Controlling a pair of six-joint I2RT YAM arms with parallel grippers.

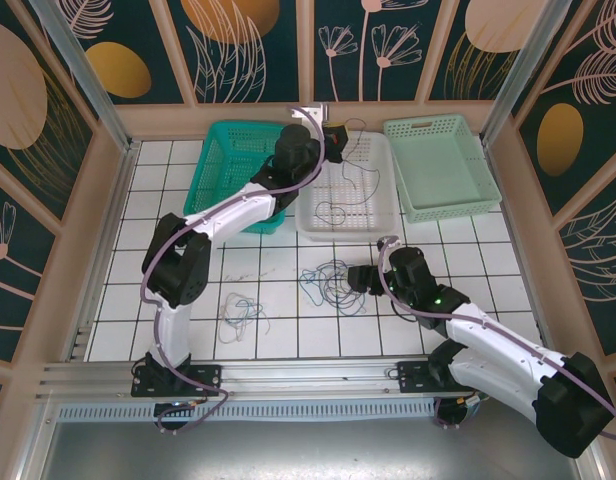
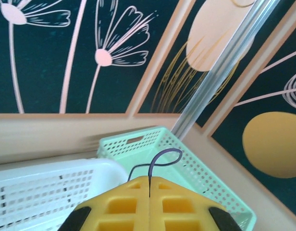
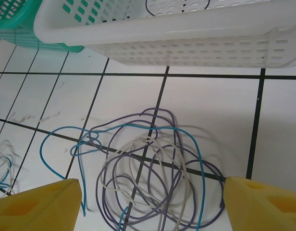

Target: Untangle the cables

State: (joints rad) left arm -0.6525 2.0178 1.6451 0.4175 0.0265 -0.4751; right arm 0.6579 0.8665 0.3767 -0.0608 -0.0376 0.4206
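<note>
A tangle of dark purple, blue and pale grey cables (image 3: 153, 163) lies on the white tiles, seen from above as a loose heap (image 1: 330, 284). My right gripper (image 3: 152, 185) hovers low over it, open, its yellow fingers (image 3: 37, 204) on either side of the heap; from above it (image 1: 358, 279) sits at the heap's right edge. My left gripper (image 2: 150, 179) is shut on a dark cable (image 2: 165, 158) that loops out past its tips. It hangs over the white basket's far end (image 1: 334, 140). More cables (image 1: 345, 192) lie inside that basket. A smaller bundle (image 1: 241, 312) rests on the tiles at the left.
Three baskets stand along the back: teal (image 1: 231, 170), white (image 1: 378, 222) and mint green (image 1: 438, 165). The white basket's front wall (image 3: 186, 33) is just beyond the tangle. Wooden walls enclose the table, and the arm bases sit on the near rail (image 1: 288, 375).
</note>
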